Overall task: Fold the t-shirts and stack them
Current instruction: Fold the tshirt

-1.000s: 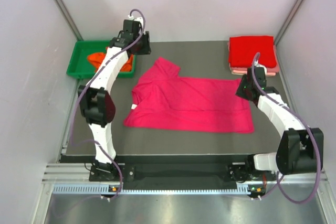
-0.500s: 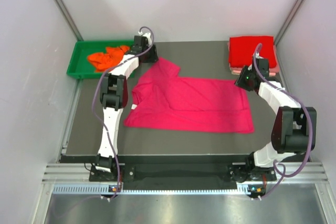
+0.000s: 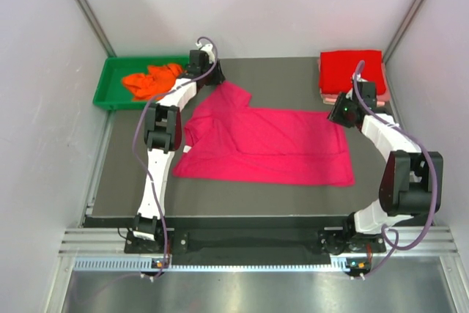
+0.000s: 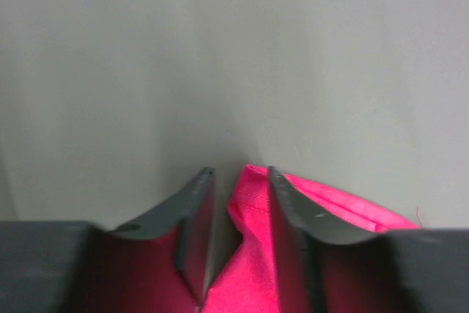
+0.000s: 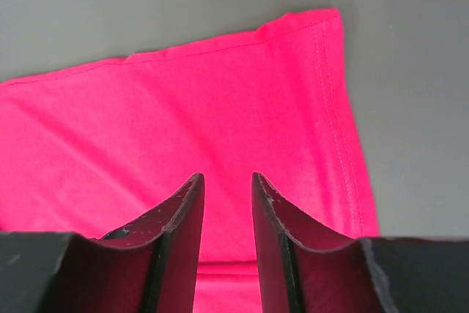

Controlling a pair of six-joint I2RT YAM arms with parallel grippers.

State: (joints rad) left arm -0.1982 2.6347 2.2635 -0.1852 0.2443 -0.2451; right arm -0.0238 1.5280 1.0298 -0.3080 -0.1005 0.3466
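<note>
A magenta-pink t-shirt (image 3: 267,144) lies spread flat in the middle of the dark mat. My left gripper (image 3: 213,79) is at its far left sleeve. In the left wrist view the jaws (image 4: 240,174) stand slightly apart, with the sleeve's hemmed edge (image 4: 253,254) between them and a gap beside the left finger. My right gripper (image 3: 338,114) is over the shirt's far right corner, open, with cloth (image 5: 183,108) under the fingers (image 5: 227,177). A folded bright red shirt (image 3: 352,70) lies on a pale pink one (image 3: 377,97) at the back right. An orange shirt (image 3: 150,80) lies crumpled in the tray.
The green plastic tray (image 3: 110,93) stands at the back left, beside the mat. Grey walls close in on both sides and at the back. A metal rail runs along the near edge by the arm bases.
My left arm has swung from over the green tray to the shirt's far left sleeve. My right gripper has moved a little farther, onto the shirt's far right corner.
</note>
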